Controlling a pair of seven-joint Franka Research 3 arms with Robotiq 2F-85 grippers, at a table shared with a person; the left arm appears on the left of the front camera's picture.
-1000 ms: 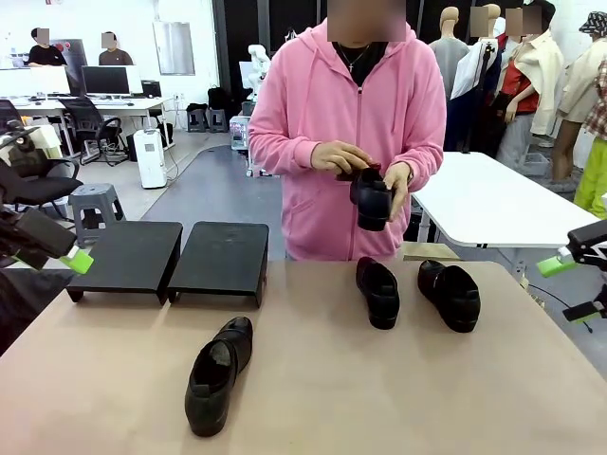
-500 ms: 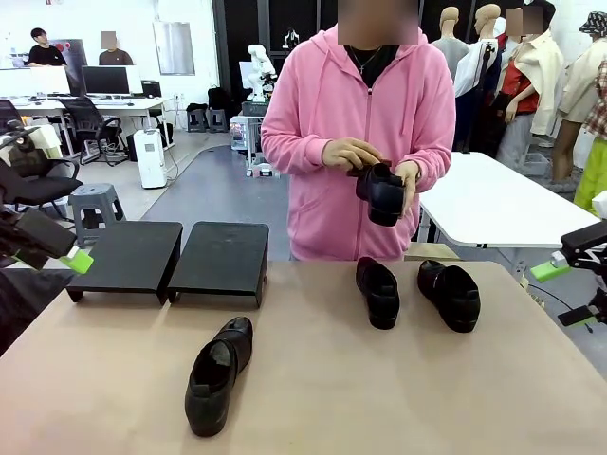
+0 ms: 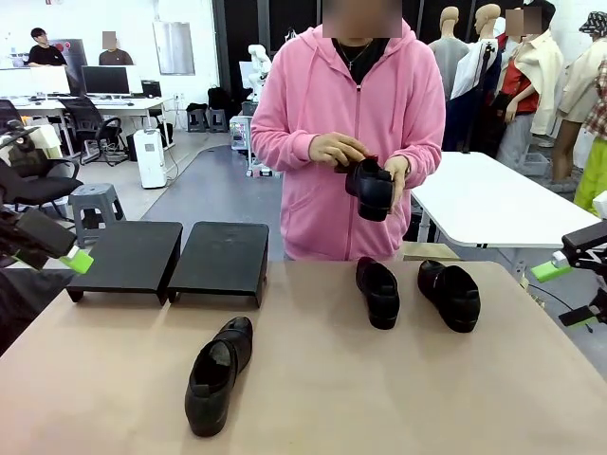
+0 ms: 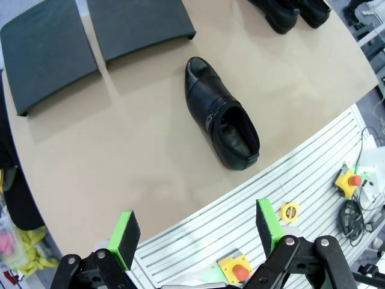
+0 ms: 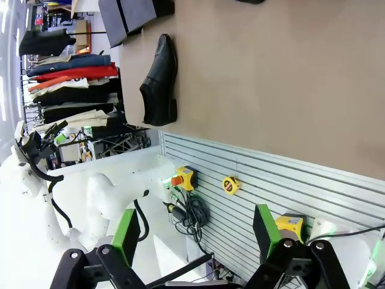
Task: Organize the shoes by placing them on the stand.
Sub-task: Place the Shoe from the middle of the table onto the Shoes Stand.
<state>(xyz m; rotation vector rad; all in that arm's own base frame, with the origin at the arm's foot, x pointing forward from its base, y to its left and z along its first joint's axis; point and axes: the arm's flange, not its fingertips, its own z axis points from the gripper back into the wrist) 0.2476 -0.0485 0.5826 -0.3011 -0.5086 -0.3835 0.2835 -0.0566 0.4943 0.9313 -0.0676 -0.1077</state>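
A person in a pink hoodie stands at the far side and holds one black shoe (image 3: 370, 188) in both hands at chest height. Two shoes (image 3: 379, 292) (image 3: 452, 295) lie side by side at the far right of the table. Another shoe (image 3: 216, 373) (image 4: 221, 123) (image 5: 159, 81) lies alone at the near left. The black stand (image 3: 223, 258) (image 4: 138, 24) sits at the far left with both its platforms bare. My left gripper (image 4: 197, 227) hangs open above the table's left edge. My right gripper (image 3: 566, 292) (image 5: 195, 230) is open off the right edge. Neither holds anything.
The tan table (image 3: 379, 398) has free room in the middle and along the front. Below its near edge, the wrist views show a slotted base (image 4: 240, 229) with yellow stop buttons and cables. A white table (image 3: 484, 204) stands behind at the right.
The person has turned and shifted the shoe slightly in their hands. My right gripper has barely moved. The left arm and the shoes on the table are unmoved.
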